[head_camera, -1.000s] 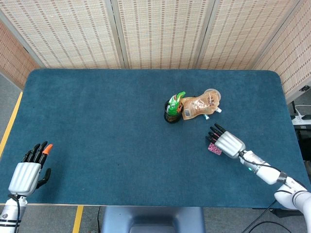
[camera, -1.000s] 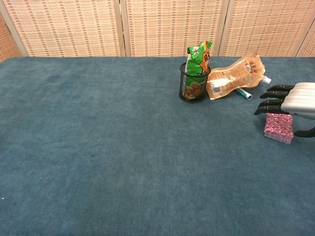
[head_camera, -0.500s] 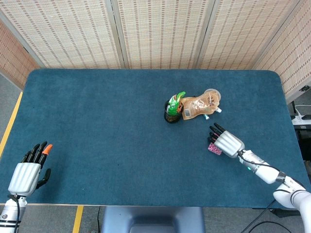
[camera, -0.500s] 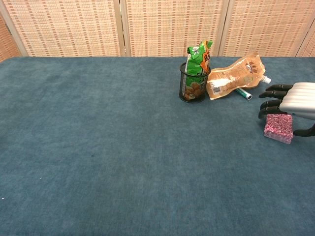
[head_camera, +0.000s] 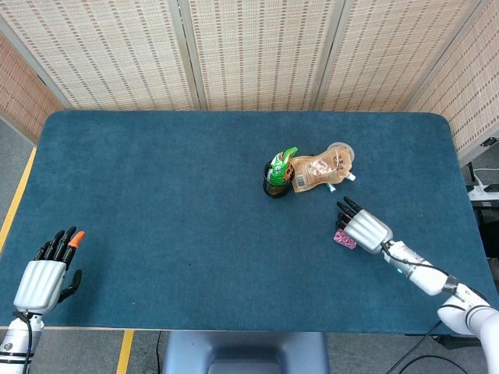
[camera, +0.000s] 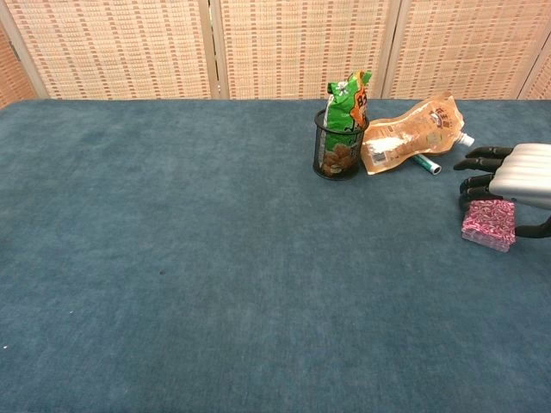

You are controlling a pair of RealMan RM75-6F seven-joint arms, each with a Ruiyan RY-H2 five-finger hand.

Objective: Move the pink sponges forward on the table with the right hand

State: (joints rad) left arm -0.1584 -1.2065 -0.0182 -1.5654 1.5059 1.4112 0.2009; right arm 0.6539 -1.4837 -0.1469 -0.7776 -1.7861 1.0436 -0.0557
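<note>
The pink sponges point(camera: 488, 224) sit as a small stack on the right side of the bench point(head_camera: 156, 195), nearer the robot than the other things and apart from them. They look light, soft and squashy, so a firm squeeze would deform them; a gentle hold across the two opposite side faces should carry the whole stack (the speckled surface looks grippy, not slick). The right hand point(camera: 516, 176) is at the far right side of the stack, its dark fingers point(camera: 479, 163) reaching past the far edge and the thumb low at the right side; whether it already touches or grips the sponges I cannot tell. Further from the robot a black mesh cup point(camera: 334, 153) holds a green snack bag point(camera: 348, 105), with an orange pouch point(camera: 405, 133) leaning beside it and a small teal pen point(camera: 425, 163) under the pouch. The left hand point(head_camera: 45, 274) rests near the bench's near left corner, fingers apart, holding nothing. The bench is covered in blue carpet-like cloth, which would drag on anything slid. Woven screens point(head_camera: 257, 51) close off the back.
</note>
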